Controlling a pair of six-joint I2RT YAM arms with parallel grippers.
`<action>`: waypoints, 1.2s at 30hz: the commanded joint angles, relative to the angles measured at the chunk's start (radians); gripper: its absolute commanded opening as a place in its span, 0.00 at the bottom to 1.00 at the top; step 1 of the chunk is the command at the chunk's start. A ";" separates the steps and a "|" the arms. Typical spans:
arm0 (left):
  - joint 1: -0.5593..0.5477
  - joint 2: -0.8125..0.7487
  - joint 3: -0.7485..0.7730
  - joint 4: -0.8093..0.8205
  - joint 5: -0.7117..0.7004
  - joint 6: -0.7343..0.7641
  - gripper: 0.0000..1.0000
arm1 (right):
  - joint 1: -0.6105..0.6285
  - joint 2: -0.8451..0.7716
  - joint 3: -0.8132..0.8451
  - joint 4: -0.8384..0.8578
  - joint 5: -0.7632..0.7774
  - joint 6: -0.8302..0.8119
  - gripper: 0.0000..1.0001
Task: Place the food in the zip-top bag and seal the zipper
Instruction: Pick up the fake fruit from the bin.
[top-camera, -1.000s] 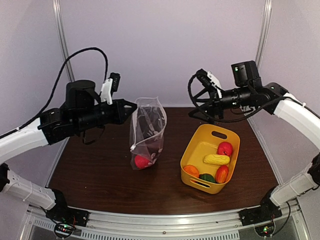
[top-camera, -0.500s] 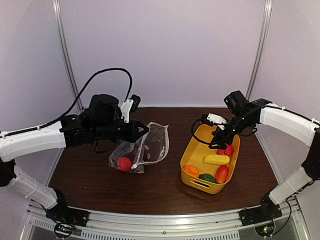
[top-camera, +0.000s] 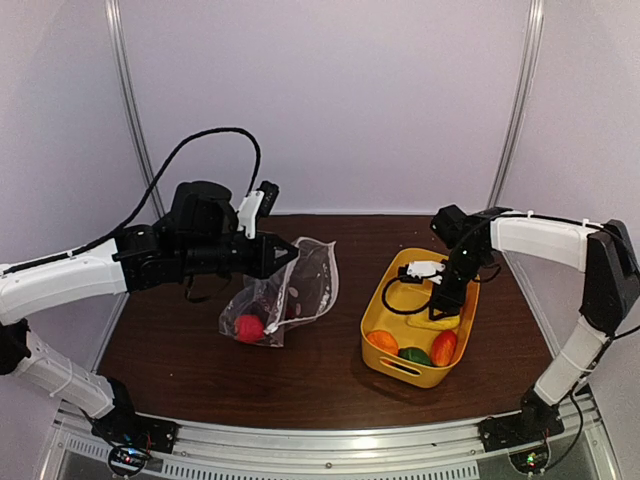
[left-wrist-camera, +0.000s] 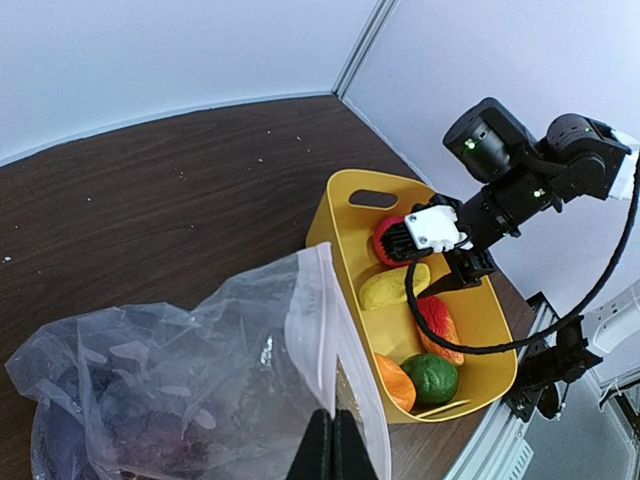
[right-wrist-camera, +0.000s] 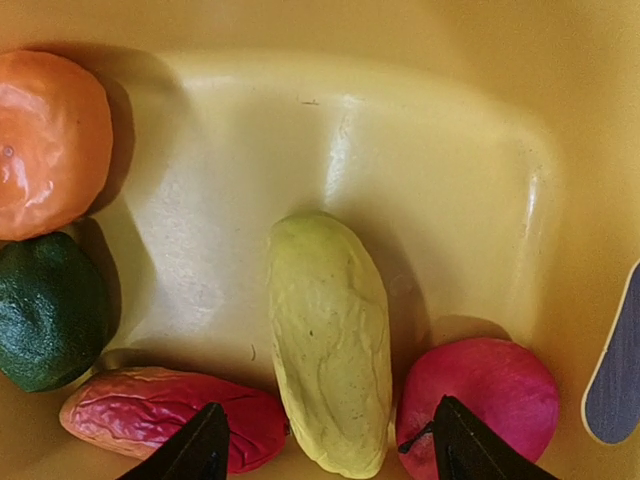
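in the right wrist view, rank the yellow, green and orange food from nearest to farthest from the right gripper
1. yellow food: centre, lying between the open fingers of the right gripper.
2. green food: at the left edge.
3. orange food: upper left corner.

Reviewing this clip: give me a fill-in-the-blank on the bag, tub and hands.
The clear crinkly plastic bag is pinched at its rim by the ____ hand.
The oblong toy food under the open right hand is ____.
The yellow rectangular plastic tub holds ____ toy foods.
The round toy food at the bag's bottom is ____.
Missing: left; yellow; five; red.
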 joint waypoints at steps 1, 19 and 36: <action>-0.002 -0.028 0.003 0.035 0.010 0.000 0.00 | 0.009 0.036 0.000 -0.013 0.036 -0.034 0.71; -0.002 -0.017 -0.008 0.047 0.029 -0.011 0.00 | 0.061 0.115 -0.058 0.109 0.139 -0.009 0.62; -0.002 0.003 -0.008 0.064 0.031 -0.010 0.00 | 0.065 -0.155 0.035 0.014 0.005 0.066 0.41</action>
